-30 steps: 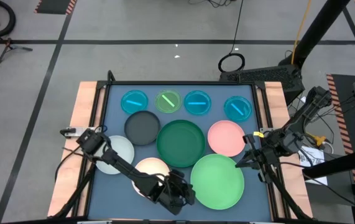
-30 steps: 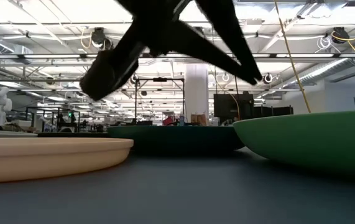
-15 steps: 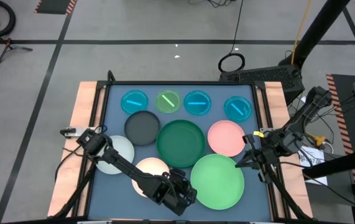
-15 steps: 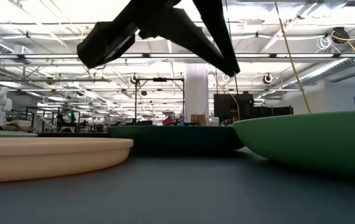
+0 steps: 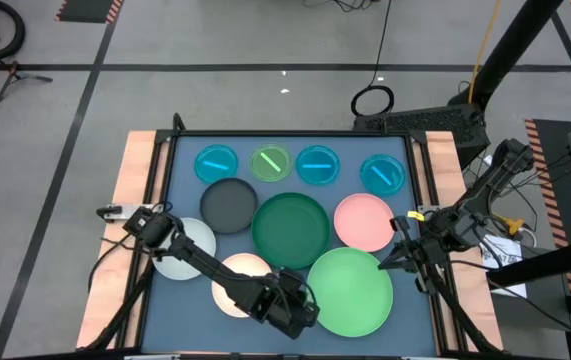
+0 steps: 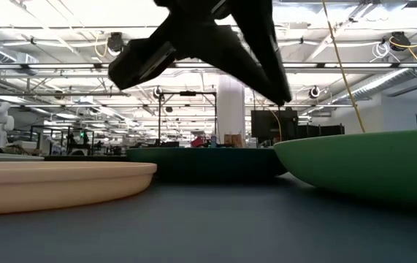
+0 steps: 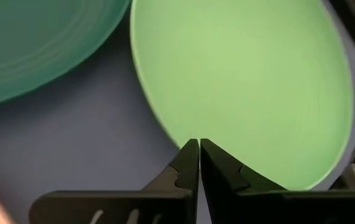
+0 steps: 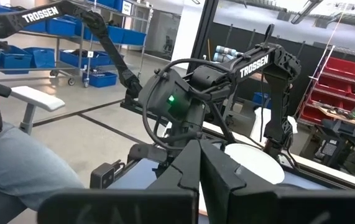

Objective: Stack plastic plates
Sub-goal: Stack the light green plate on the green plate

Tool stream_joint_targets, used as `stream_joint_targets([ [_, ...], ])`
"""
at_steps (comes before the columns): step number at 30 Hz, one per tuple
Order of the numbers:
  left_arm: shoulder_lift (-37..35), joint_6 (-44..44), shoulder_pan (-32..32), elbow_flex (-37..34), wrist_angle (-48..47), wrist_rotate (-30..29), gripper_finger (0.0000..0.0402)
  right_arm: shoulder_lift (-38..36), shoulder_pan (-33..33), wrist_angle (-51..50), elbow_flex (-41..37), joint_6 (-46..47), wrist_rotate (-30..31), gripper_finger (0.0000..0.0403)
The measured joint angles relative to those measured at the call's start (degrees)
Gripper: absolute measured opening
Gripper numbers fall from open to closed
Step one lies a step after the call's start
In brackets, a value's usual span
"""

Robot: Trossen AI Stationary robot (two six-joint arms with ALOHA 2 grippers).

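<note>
Ten round plates lie flat on the dark mat. At the far edge are small translucent ones: cyan [image 5: 216, 163], lime [image 5: 271, 162], cyan [image 5: 317, 164], cyan [image 5: 382, 174]. Nearer lie the dark grey [image 5: 229, 205], dark green [image 5: 290, 228], pink [image 5: 363, 221], pale grey [image 5: 187, 248], cream [image 5: 237, 282] and light green [image 5: 350, 291] plates. My left gripper [image 5: 310, 306] is shut and hangs above the table [image 6: 282, 95], its tips over the light green plate's left rim [image 7: 165, 127]. My right gripper [image 5: 387, 263] waits shut at the table's right edge.
The cream plate [image 6: 55, 183] and light green plate [image 6: 369, 164] flank a bare strip of mat [image 6: 208, 226] under my left gripper. Wooden table borders [image 5: 130, 190] run along both sides of the mat. A person's leg [image 8: 22, 168] shows beyond the table.
My left gripper has barely moved, staying near the light green plate's rim. It has stayed raised above the mat and turned somewhat. The plates have not moved.
</note>
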Motion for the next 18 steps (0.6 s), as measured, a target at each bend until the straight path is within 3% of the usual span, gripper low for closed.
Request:
stream_joint_targets([
  [10,0.0,-4.3,0.4,0.0,-1.1,1.0,0.0022,0.0,0.0,0.0,0.0,0.0,0.0,0.0],
  [18,0.0,-2.5,0.3,0.0,-0.4,2.0,0.0022,0.0,0.0,0.0,0.0,0.0,0.0,0.0],
])
